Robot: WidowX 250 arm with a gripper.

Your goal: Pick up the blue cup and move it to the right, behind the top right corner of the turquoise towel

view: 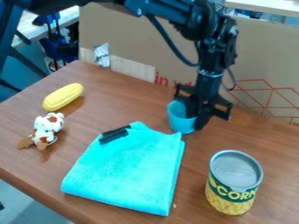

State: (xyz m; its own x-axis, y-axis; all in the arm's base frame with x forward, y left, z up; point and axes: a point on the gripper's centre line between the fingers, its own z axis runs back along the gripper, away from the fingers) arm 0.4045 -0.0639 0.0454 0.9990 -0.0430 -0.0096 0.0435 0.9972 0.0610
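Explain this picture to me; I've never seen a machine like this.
The black machine is a robot arm, reaching in from the top edge. A fixed camera looks down at a slant on the brown table. The gripper, its grasping end, is at the right side of a blue cup; I can't tell whether it grips it. In front lies a folded turquoise cloth; to the left, a yellow corn cob and a small brown-and-white toy; at right, a can.

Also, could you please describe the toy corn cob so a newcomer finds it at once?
On the wooden table, look left of the folded turquoise cloth. The toy corn cob lies just behind the brown and white plush animal. It is long and all yellow, unlike that patchy animal or the upright can.
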